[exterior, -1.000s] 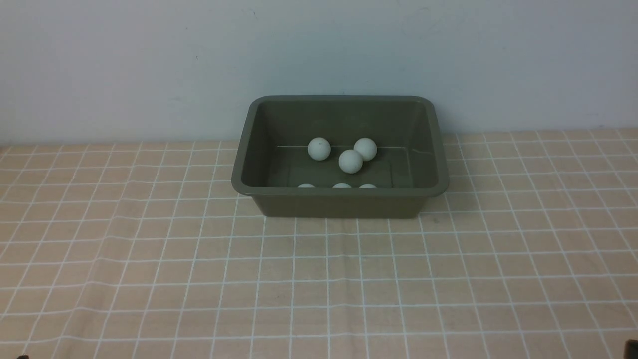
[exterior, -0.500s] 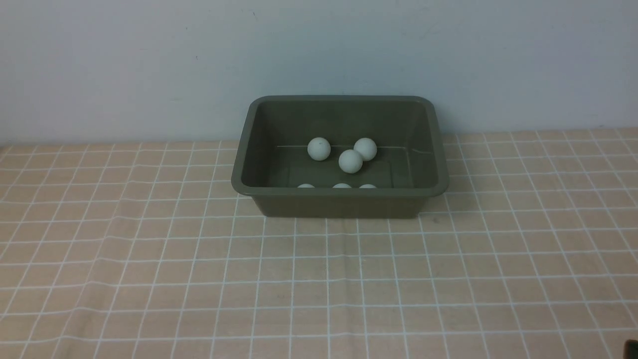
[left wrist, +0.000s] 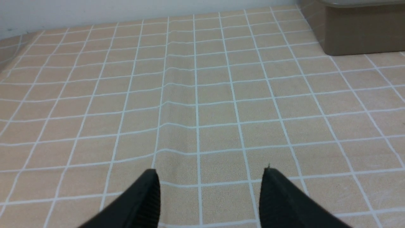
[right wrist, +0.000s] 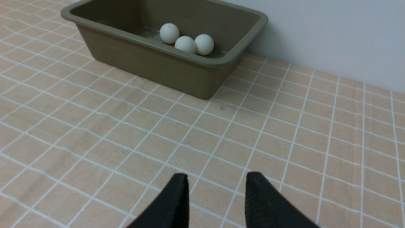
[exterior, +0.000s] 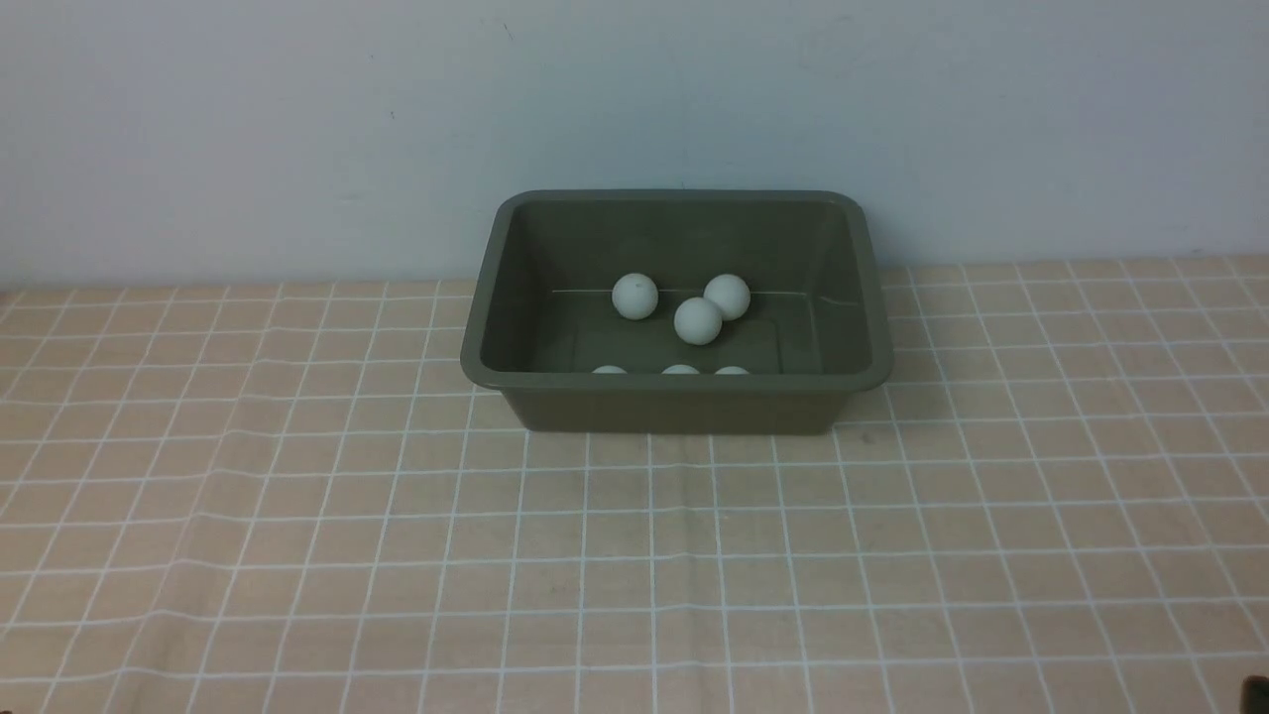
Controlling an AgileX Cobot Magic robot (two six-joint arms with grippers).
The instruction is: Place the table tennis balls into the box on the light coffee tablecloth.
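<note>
The dark olive box (exterior: 674, 383) stands on the light coffee tablecloth (exterior: 634, 555) near the back wall. Several white table tennis balls lie inside it: three in the middle (exterior: 698, 320), and the tops of three more (exterior: 680, 370) show above the near rim. In the right wrist view the box (right wrist: 152, 63) shows three balls (right wrist: 185, 43). My left gripper (left wrist: 209, 171) is open over bare cloth, with a corner of the box (left wrist: 357, 34) far ahead of it. My right gripper (right wrist: 217, 174) has its fingertips a narrower gap apart, with nothing between them, well short of the box.
The pale wall (exterior: 634, 99) rises right behind the box. The cloth is slightly wrinkled, with a ridge (left wrist: 164, 95) ahead of the left gripper. A dark sliver of the robot (exterior: 1257, 694) shows at the front view's bottom right corner.
A small dark bit at the front view's bottom left edge has slipped out of sight. The box and the balls have not moved.
</note>
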